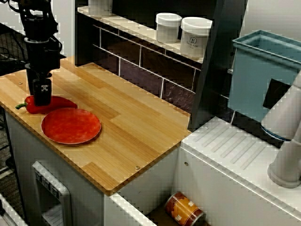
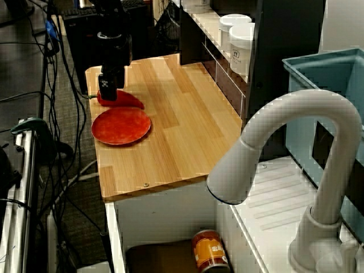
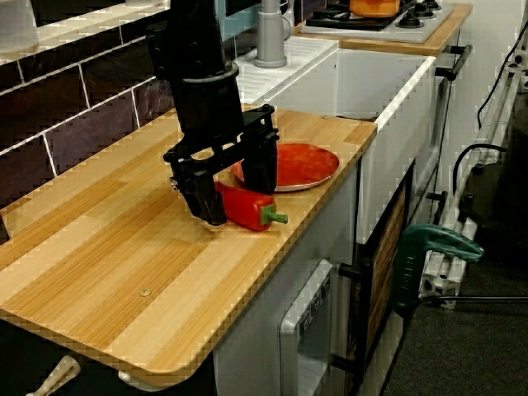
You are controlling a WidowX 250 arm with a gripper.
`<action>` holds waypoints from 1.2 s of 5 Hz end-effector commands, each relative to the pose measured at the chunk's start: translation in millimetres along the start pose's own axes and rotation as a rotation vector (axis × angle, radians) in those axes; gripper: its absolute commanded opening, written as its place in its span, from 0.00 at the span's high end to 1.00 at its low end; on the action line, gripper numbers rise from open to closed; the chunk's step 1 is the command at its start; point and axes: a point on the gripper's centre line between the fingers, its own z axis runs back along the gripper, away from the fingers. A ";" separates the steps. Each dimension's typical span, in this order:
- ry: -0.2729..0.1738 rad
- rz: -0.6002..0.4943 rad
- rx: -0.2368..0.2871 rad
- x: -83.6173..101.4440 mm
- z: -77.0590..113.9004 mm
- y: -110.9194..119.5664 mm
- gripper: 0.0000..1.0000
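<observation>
red pepper (image 3: 248,209), we judge light, waxy-slick and easily bruised, best gripped across its broad shoulder; tool (image 3: 236,199) spread astride it.

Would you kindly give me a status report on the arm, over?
Gripper down, jaws astride red pepper, grip unclear. Red pepper lies on counter. Red plate right beside it.

The black arm stands vertical, end effector (image 3: 237,198) pointing straight down (fingers (image 3: 203,194) spread wide apart).
</observation>
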 end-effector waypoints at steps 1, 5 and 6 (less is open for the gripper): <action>-0.078 0.096 -0.007 -19.2 4.2 13.6 1.00; -0.100 0.124 -0.095 -15.7 43.5 30.6 1.00; -0.108 0.082 -0.104 -9.8 61.8 23.2 1.00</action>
